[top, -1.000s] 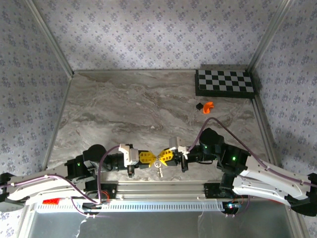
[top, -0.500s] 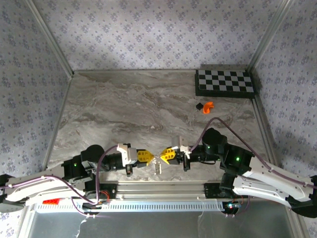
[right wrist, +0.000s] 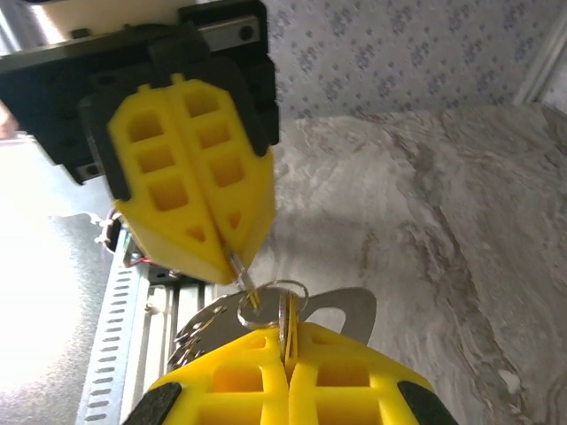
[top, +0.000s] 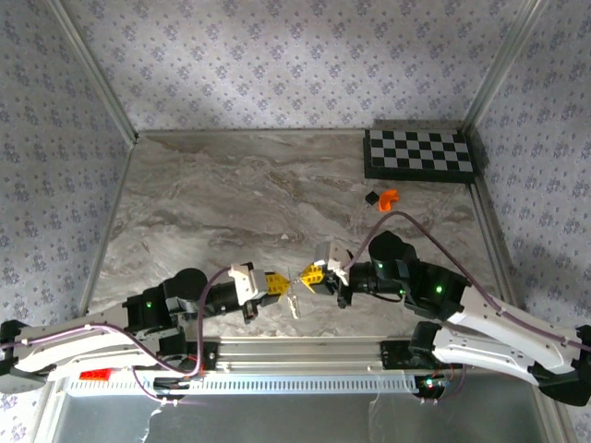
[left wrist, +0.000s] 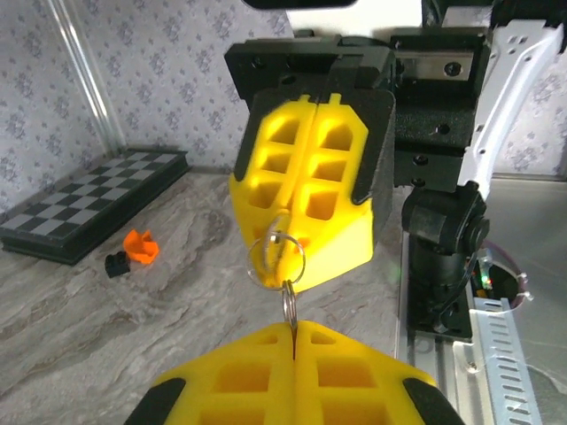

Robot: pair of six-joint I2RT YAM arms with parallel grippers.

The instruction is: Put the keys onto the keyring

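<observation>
On the tabletop's (top: pixel 231 203) near edge, well in front of the chessboard (top: pixel 420 154): two arms tip to tip.
Left fingers (top: pixel 273 282) are closed on one thin metal ring. Right fingers (top: pixel 315 274) clamp the keyring (right wrist: pixel 280 292), whose silvery keys (right wrist: pixel 341 310) the right wrist view resolves. One orange piece (top: pixel 389 197) and one black piece (top: pixel 371 197) lie beside the chessboard.
</observation>
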